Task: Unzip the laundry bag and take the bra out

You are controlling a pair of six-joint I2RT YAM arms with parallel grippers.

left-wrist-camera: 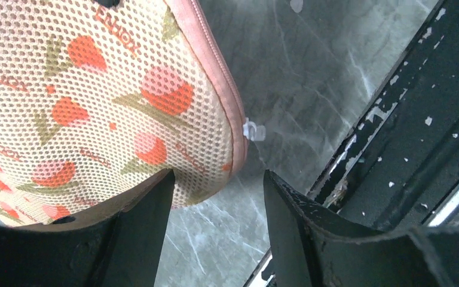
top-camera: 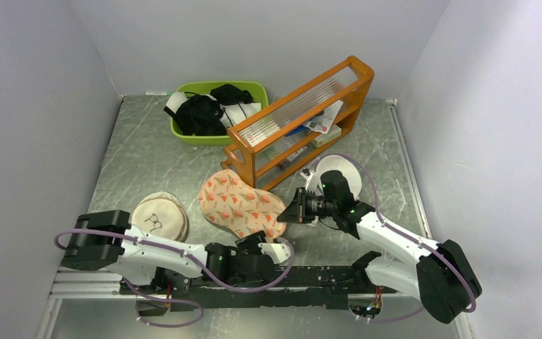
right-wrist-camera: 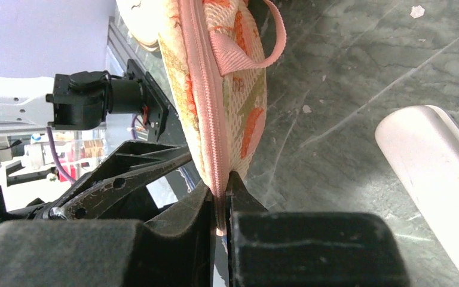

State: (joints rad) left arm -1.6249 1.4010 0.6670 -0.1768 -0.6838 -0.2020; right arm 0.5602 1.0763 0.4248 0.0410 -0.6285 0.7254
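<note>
While left claw (left-wrist-camera: 218,179) gapes, right claw (right-wrist-camera: 221,186) pinches the laundry bag (right-wrist-camera: 248,119) — zipper rim (right-wrist-camera: 206,107).

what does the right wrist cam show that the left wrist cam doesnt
Only the right wrist view: the right gripper shut on the zipper rim of the laundry bag, the bag's pink loop handle, and a white rounded object.
Only the left wrist view: the left gripper open at the bag's rounded end, the mesh print up close, and a black rail.
Both: the laundry bag, its pink zipper rim, and the grey marbled table.
</note>
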